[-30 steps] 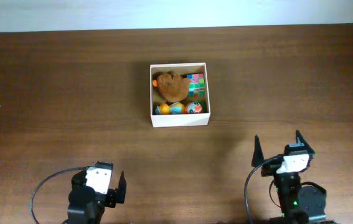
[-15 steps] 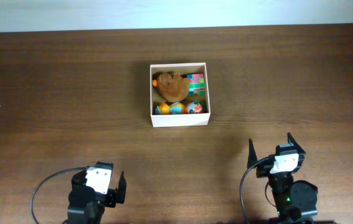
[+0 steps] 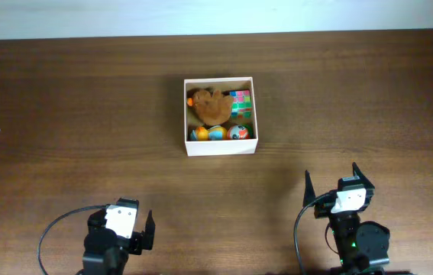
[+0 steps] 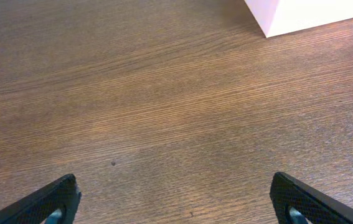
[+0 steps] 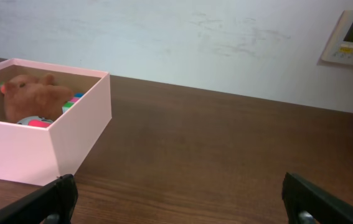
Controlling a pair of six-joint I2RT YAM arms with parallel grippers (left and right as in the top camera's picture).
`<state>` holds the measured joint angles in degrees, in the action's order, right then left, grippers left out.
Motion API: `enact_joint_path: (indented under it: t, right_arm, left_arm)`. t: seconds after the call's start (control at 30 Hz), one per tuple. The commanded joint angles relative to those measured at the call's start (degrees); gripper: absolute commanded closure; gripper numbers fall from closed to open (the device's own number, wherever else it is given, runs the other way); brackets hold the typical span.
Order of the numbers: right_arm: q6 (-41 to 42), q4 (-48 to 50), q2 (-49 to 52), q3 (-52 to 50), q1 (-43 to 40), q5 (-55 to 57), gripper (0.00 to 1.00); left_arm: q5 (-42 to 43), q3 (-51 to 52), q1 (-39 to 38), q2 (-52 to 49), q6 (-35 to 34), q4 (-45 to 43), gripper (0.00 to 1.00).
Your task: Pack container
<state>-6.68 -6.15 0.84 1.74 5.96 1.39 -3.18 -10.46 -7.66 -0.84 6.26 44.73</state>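
The container (image 3: 219, 147) is a white-walled square box on the brown table, at centre back in the overhead view. Inside lie a brown plush toy (image 3: 211, 108), a colourful cube (image 3: 240, 103) and three small balls (image 3: 217, 134). It shows at the left of the right wrist view (image 5: 70, 134), with the plush toy (image 5: 33, 96) inside, and its corner shows in the left wrist view (image 4: 301, 15). My left gripper (image 3: 141, 231) is open and empty near the front left edge. My right gripper (image 3: 331, 179) is open and empty at the front right, well short of the box.
A pale wall with a wall panel (image 5: 350, 37) stands behind the table's far edge. Both arm bases sit at the table's near edge, with cables looping beside them.
My right arm sank a little and shifted slightly left between one second and half a second ago, then held still. The left arm and the box have not moved.
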Motion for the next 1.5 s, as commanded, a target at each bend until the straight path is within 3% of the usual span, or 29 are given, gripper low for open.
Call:
enact_joint_path:
  t: [0.0, 0.43, 0.7, 1.0, 1.17, 1.37, 1.47]
  right_arm:
    - [-0.39, 0.22, -0.66, -0.74, -0.46, -0.76, 0.01]
    - [-0.39, 0.20, -0.66, -0.74, -0.46, -0.76, 0.01]
    - [-0.39, 0.20, -0.66, -0.72, -0.46, -0.76, 0.01]
    - [-0.39, 0.20, -0.66, -0.74, -0.46, -0.76, 0.01]
    - [-0.39, 0.22, -0.66, -0.74, -0.46, -0.76, 0.01]
    - [-0.39, 0.22, -0.66, -0.74, -0.46, -0.76, 0.02]
    - [-0.39, 0.20, -0.66, -0.74, -0.46, -0.76, 0.01]
  left_arm:
    - [0.44, 0.26, 0.33, 0.55, 0.72, -0.11, 0.01]
    - [0.33, 0.26, 0.33, 0.55, 0.72, -2.60, 0.01]
    - [2.97, 0.28, 0.33, 0.55, 0.76, -30.75, 0.01]
    - [4.00, 8.33, 0.33, 0.55, 2.86, -48.22, 0.01]
    - [4.92, 9.57, 0.33, 0.55, 2.89, -48.50, 0.01]
    - [4.87, 9.99, 0.33, 0.55, 4.61, -40.26, 0.01]
    - [4.26, 9.99, 0.33, 0.55, 5.44, -40.13, 0.01]
